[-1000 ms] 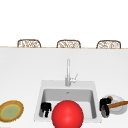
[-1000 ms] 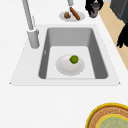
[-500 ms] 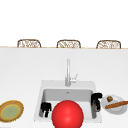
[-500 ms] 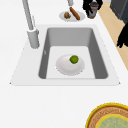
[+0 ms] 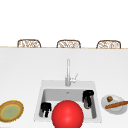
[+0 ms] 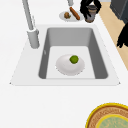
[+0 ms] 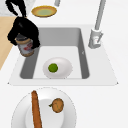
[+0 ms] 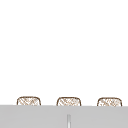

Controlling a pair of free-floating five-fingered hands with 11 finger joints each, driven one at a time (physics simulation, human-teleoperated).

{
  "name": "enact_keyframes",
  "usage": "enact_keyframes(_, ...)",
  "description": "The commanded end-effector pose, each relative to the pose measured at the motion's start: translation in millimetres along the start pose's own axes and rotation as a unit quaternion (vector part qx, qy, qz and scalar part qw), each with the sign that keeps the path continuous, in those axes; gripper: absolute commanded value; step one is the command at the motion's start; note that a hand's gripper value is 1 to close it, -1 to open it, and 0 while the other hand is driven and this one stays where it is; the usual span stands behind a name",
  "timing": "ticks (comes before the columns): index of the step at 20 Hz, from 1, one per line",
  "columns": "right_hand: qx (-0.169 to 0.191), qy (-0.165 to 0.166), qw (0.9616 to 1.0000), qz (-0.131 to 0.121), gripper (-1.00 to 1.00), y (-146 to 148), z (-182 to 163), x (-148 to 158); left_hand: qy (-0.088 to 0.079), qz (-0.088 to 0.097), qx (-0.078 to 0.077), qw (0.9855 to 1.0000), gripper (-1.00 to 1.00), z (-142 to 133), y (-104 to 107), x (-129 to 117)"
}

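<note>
My right hand (image 5: 88,95) is shut on a small jar (image 7: 25,48) with a dark lid and a red-and-white label. It holds the jar upright over the right end of the sink (image 5: 93,86). The same right hand (image 7: 24,27) hangs above the basin's near wall, and the jar (image 6: 91,14) also appears at the far end. On the sink floor lies a white plate (image 6: 67,67) with a green lime (image 6: 74,59) on it. My left hand (image 5: 45,109) hovers at the sink's front left corner, fingers relaxed and pointing down, holding nothing.
A large red ball (image 5: 67,115) hides the sink's front middle. The faucet (image 5: 68,72) rises behind the basin. A white plate (image 7: 22,110) on the right counter carries a long brown stick (image 7: 36,110) and a brown nut-like item (image 7: 58,105). A yellow-rimmed plate (image 5: 10,110) sits left.
My right hand has carried the jar leftward, from beside the right counter plate to over the sink's right end. The left hand has stayed put.
</note>
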Motion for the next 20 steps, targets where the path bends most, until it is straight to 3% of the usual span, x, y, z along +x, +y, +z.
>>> enact_keyframes(1, -0.004, -0.027, 0.9995, -0.015, 1.00, -7.1, -12.9, 18.5, 0.000, 0.000, 0.000, 1.0000, 0.00, 0.0, 0.0, 0.0)
enact_keyframes(6, -0.002, -0.051, 0.9986, -0.010, 1.00, -3.4, -41.7, 34.4, 0.000, 0.000, 0.000, 1.0000, 0.00, 0.0, 0.0, 0.0)
enact_keyframes(12, -0.008, -0.083, 0.9962, -0.025, 1.00, -7.3, -78.6, 54.4, 0.000, 0.000, 0.000, 1.0000, 0.00, 0.0, 0.0, 0.0)
enact_keyframes(20, -0.003, -0.073, 0.9972, -0.012, 1.00, 11.3, -148.7, 85.7, 0.000, 0.000, 0.000, 1.0000, 0.00, 0.0, 0.0, 0.0)
